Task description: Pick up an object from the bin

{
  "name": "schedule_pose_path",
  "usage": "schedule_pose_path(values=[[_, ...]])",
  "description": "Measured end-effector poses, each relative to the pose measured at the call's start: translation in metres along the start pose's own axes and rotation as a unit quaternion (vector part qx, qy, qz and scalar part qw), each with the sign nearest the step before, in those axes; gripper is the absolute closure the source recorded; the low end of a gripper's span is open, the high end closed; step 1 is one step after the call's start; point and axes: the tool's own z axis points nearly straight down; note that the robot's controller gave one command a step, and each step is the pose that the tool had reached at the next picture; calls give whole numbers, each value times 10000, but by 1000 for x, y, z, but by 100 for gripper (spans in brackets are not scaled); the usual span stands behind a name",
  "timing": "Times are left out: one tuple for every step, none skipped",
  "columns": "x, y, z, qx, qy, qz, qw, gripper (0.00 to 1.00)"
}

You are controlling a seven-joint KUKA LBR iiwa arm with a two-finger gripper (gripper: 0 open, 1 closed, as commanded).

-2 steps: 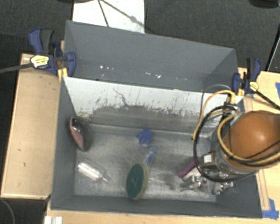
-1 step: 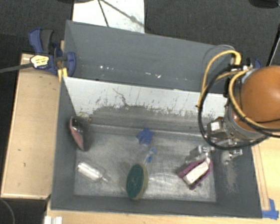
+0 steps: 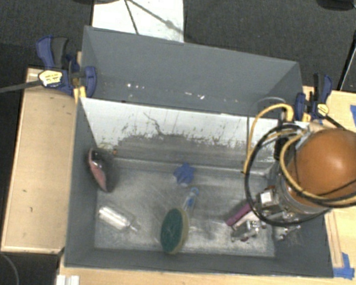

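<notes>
My gripper (image 3: 249,229) is low in the bin's right front corner, under the arm's orange dome. A small purple stick-like thing (image 3: 239,213) lies on the floor right against its left side; I cannot see whether it is gripped. A green round disc (image 3: 174,229) stands on edge at the middle front, well left of the gripper. Just behind the disc lies a small clear and blue piece (image 3: 189,200).
A blue scrap (image 3: 184,172) lies by the back wall at centre. A dark oval thing with a pink face (image 3: 98,167) leans in the left back corner. A clear plastic piece (image 3: 116,218) rests at the left front. The arm with its cables covers the right side.
</notes>
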Motion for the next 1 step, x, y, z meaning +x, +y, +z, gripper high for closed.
schedule_pose_path(values=[[3,-16,44,31,-3,918,9958,0]])
